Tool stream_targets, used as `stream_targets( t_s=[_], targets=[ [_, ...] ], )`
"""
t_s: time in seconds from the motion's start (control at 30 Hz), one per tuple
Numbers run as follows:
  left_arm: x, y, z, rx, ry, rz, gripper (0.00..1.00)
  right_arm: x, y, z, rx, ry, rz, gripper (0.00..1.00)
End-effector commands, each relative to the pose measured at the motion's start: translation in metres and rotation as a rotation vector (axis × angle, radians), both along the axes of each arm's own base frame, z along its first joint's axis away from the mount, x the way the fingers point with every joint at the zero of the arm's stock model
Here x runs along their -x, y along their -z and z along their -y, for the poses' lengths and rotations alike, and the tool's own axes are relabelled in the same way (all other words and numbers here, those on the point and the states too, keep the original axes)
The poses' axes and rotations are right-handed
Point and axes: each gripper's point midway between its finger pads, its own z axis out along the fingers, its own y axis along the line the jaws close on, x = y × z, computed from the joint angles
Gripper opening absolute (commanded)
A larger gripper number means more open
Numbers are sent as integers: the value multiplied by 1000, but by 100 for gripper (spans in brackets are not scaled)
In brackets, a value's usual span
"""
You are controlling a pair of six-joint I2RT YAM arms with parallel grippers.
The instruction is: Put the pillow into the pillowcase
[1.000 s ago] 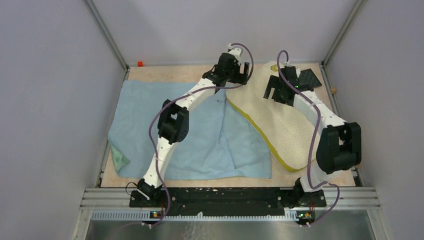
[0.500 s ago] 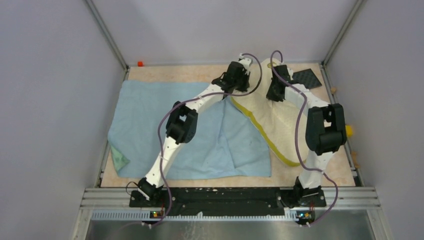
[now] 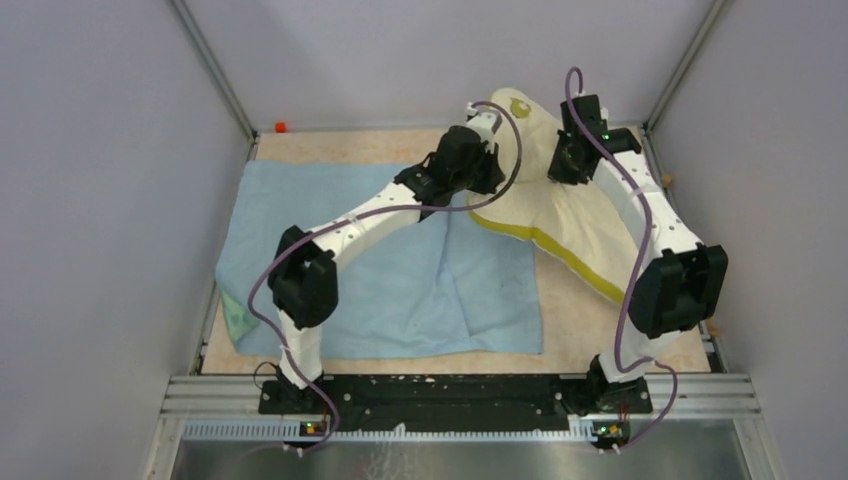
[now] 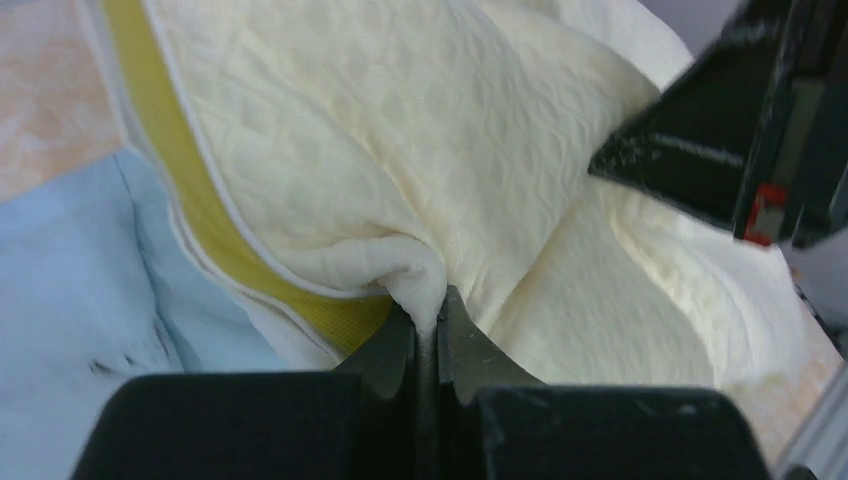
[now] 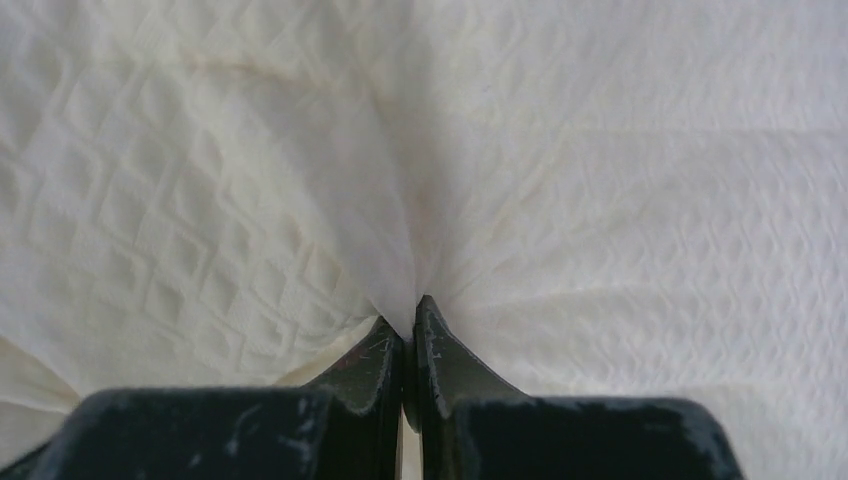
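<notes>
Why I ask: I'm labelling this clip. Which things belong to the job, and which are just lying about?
Job:
pillow, pinched by the left gripper and the right gripper
pillowcase, spread on the table

Lying about:
red thing at the table's far left corner

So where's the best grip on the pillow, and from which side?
Pinch a fold of the pillow cover at its far end, from above. Too plump to span; the soft cover bunches, as the left gripper and right gripper show.
</notes>
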Motion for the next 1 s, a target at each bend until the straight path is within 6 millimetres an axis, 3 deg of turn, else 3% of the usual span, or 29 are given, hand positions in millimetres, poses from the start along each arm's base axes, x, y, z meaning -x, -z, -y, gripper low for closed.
stream_targets(
  t_s=[0.0, 0.13, 0.27, 0.33, 0.4, 0.47, 0.57, 0.63, 0.7, 0.8, 0.87, 0.97],
  targets=[
    [78, 11, -12, 45, 52, -130, 0, 0, -76, 15, 40, 43, 223, 0],
    [117, 50, -16, 50, 94, -223, 0, 32, -49, 14, 54, 45, 186, 0],
    [145, 86, -23, 2, 130, -330, 0, 69, 3, 8, 24, 22, 141, 0],
    [157, 93, -21, 9, 156, -351, 0, 80, 25, 6, 11, 9, 118, 0],
    [170, 94, -11, 27, 202, -365, 0, 87, 34, 3, -11, -10, 122, 20],
    [180, 99, -5, 17, 214, -379, 2, 87, 29, -1, -32, -34, 147, 55],
    [185, 99, -9, 7, 187, -392, 26, 82, 15, -9, -48, -71, 159, 66],
    [183, 94, -21, 2, 129, -377, 49, 79, 4, -19, -65, -101, 177, 68],
    [179, 88, -39, -7, 43, -357, 57, 77, -6, -32, -63, -128, 196, 70],
    [167, 78, -81, -58, -173, -331, 70, 73, -8, -53, -70, -159, 195, 72],
    [161, 71, -111, -76, -289, -298, 71, 71, -5, -67, -49, -173, 187, 74],
    [154, 65, -148, -54, -378, -274, 82, 70, 3, -88, -15, -191, 170, 77]
  ],
)
